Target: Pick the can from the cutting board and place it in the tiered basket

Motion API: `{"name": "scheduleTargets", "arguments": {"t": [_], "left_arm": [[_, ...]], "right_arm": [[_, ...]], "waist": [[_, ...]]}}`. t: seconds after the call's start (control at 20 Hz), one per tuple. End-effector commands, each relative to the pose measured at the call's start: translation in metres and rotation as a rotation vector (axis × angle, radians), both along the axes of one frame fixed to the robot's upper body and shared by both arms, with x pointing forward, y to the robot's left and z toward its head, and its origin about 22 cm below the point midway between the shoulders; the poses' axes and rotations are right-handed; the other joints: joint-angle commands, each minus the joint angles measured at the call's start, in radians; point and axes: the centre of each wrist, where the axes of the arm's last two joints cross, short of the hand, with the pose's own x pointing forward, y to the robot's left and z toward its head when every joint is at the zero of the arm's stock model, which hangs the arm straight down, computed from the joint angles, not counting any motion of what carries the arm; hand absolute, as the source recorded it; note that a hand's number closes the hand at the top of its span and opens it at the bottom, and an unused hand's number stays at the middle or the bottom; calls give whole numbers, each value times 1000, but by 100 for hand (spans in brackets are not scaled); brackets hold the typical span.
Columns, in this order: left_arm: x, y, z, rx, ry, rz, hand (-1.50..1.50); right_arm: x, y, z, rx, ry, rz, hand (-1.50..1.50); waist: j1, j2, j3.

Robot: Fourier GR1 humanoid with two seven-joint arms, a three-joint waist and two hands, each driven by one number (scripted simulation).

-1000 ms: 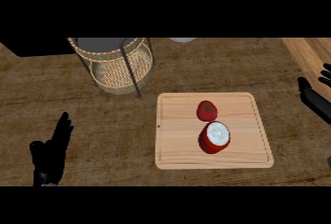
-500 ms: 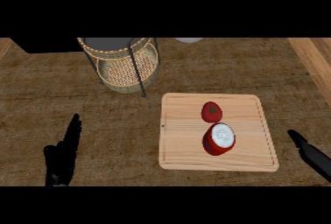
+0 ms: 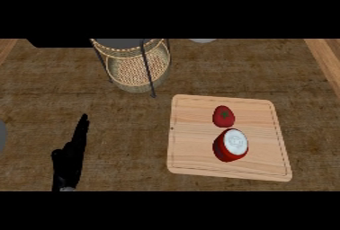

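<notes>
Change at the right edge first: no sign now of the right robot hand, which showed low at the near right half a second back, so cannot tell its state. Left robot hand (image 3: 72,155) at the near left as before, open, straight fingers pointing far, holding nothing, well apart from everything on the task's list.

Red can with a pale silvery top (image 3: 230,144) unmoved, tipped on the near half of the light wooden cutting board (image 3: 192,134), just near of a small red fruit with a green top (image 3: 224,115). Woven wicker tiered basket in a black wire frame (image 3: 136,67) far and left of the board, on the brown wooden surface (image 3: 79,99).

Judged from this: no grasp begun, can not yet lifted, whole task left to do. Likely a pause or repositioning on the right side; reach for the can probably better suited to that side, then a carry far and left to the basket.
</notes>
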Motion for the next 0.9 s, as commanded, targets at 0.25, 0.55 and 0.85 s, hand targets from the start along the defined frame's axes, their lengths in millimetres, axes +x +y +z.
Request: {"name": "scheduleTargets", "arguments": {"t": [0.25,0.55,0.85], "left_arm": [[1,-4,0,-24,50,-37,0],[9,-16,-7,-8,53,-53,0],[12,-14,-1,-11,56,-65,0]], "right_arm": [[-3,11,49,-225,239,-94,-150],[13,26,48,-284,328,-130,-150],[17,35,38,-378,498,-130,-150]], "waist": [[38,5,0],[67,15,2],[71,11,1]]}}
